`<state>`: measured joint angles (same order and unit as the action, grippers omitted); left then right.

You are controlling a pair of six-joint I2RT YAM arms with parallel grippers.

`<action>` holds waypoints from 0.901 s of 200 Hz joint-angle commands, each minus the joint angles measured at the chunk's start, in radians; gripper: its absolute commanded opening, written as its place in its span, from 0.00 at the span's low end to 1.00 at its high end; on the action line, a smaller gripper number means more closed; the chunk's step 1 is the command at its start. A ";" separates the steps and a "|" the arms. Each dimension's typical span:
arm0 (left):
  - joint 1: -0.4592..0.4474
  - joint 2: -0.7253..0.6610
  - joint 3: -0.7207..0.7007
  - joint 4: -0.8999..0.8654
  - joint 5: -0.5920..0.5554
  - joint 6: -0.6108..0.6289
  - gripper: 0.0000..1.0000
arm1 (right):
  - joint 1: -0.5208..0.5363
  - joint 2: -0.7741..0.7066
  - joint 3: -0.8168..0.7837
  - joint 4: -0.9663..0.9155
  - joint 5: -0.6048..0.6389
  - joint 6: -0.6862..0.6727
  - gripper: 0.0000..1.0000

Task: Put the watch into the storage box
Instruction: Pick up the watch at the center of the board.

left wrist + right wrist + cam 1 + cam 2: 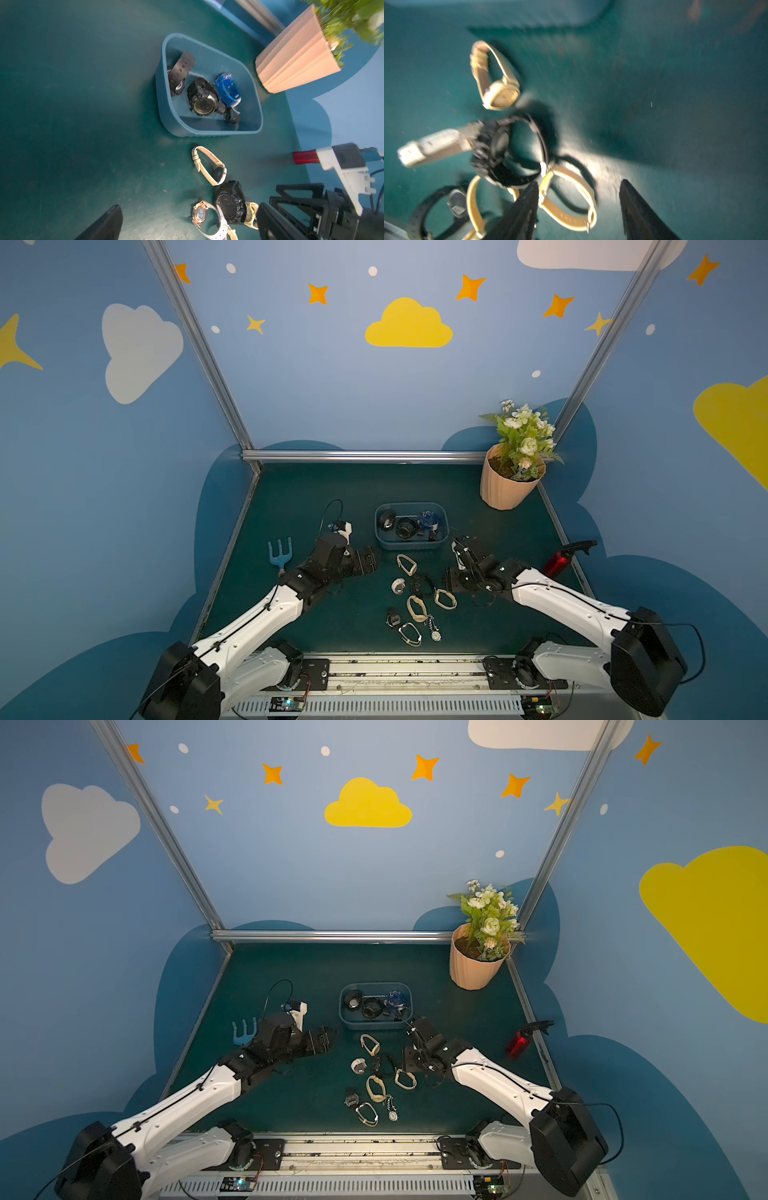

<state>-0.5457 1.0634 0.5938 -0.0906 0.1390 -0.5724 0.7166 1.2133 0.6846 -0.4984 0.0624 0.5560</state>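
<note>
The blue-grey storage box sits mid-mat and holds two black watches and a blue one. Several more watches lie in a cluster in front of it. In the right wrist view a cream-strap watch lies on the mat between the fingers of my right gripper; the jaws stand apart and are not pressed on it. My left gripper hovers open left of the cluster, beside a white-strap watch and a black watch, holding nothing.
A peach ribbed flower pot with white flowers stands at the back right. A red spray bottle lies by the right rail and a blue hand rake by the left rail. Aluminium rails border the mat.
</note>
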 commanded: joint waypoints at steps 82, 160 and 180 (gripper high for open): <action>-0.017 0.068 0.051 0.031 0.015 0.006 1.00 | 0.071 0.012 -0.120 0.035 -0.004 0.157 0.41; -0.021 0.094 0.059 0.018 -0.003 0.001 1.00 | 0.091 0.093 -0.105 0.073 0.055 0.161 0.14; -0.023 0.097 0.063 0.017 0.002 -0.013 1.00 | 0.093 0.091 -0.080 0.044 0.070 0.150 0.06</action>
<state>-0.5644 1.1522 0.6315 -0.0704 0.1474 -0.5766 0.8017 1.2976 0.5728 -0.4351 0.0902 0.7189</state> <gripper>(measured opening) 0.998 0.101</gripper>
